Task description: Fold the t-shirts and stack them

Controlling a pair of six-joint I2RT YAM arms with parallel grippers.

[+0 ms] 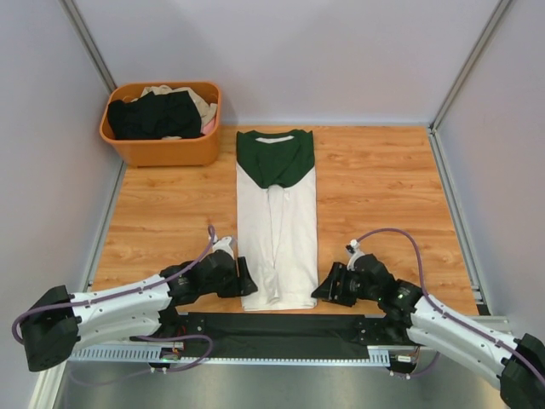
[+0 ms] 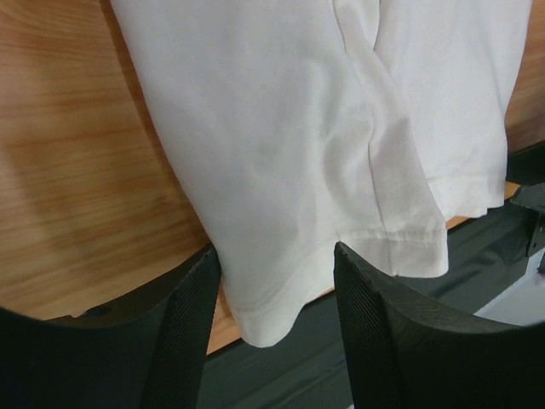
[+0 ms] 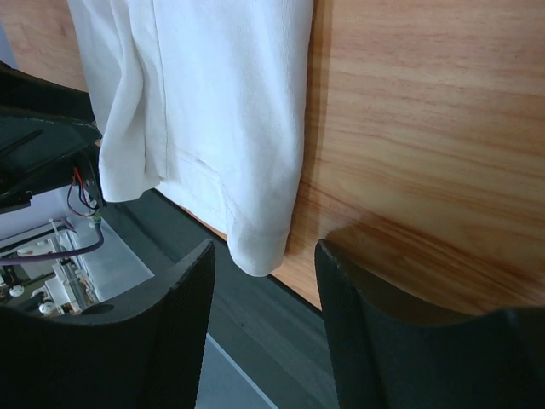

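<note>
The white t-shirt [image 1: 277, 230] with dark green sleeves and collar lies folded into a long narrow strip down the middle of the table, collar at the far end. Its print is hidden. My left gripper [image 1: 250, 282] is open at the shirt's near left hem corner [image 2: 260, 319], which lies between the open jaws. My right gripper [image 1: 318, 288] is open at the near right hem corner [image 3: 260, 251], fingers either side of it. The hem lies close to the table's front edge. Black and beige shirts [image 1: 157, 112] sit in the orange basket.
The orange plastic basket [image 1: 166, 152] stands at the far left corner. A black strip [image 1: 272, 334] runs along the table's near edge between the arm bases. Grey walls enclose the wooden table [image 1: 383, 187] on three sides.
</note>
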